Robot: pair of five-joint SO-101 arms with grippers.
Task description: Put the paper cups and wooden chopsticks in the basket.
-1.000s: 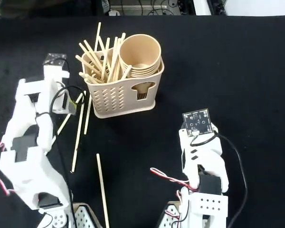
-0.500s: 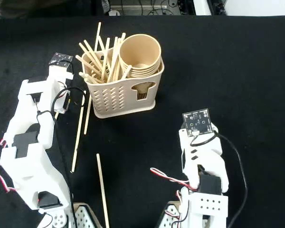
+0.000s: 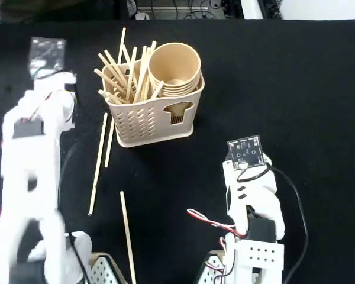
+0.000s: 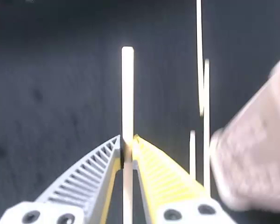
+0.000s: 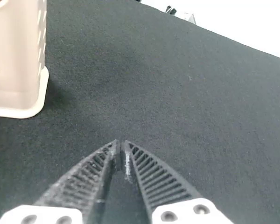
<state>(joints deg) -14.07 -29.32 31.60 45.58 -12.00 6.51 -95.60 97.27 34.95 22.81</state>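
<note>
1. Black table covering almost all of the high view.
2. Left arm, white and blurred, running up the left edge of the high view, to the left of the basket. In its wrist view, the left gripper is clenched on a single wooden chopstick. The stick pokes out past the fingertips toward the top of that frame.
3. Right arm, white, at the lower right of centre in the high view, well apart from the basket. In its wrist view, the right gripper has its fingers pressed together with nothing between them, above bare table.
4. Basket, beige with perforated walls, standing upright at the upper centre-left of the high view.
5. Stack of paper cups, nested and upright, in the right half of the basket.
6. Bundle of chopsticks standing in the left half of the basket, fanning out above its rim.
7. Two loose chopsticks lying side by side on the table, just left of and below the basket.
8. Third loose chopstick lying lower, reaching toward the bottom edge of the high view.
</note>
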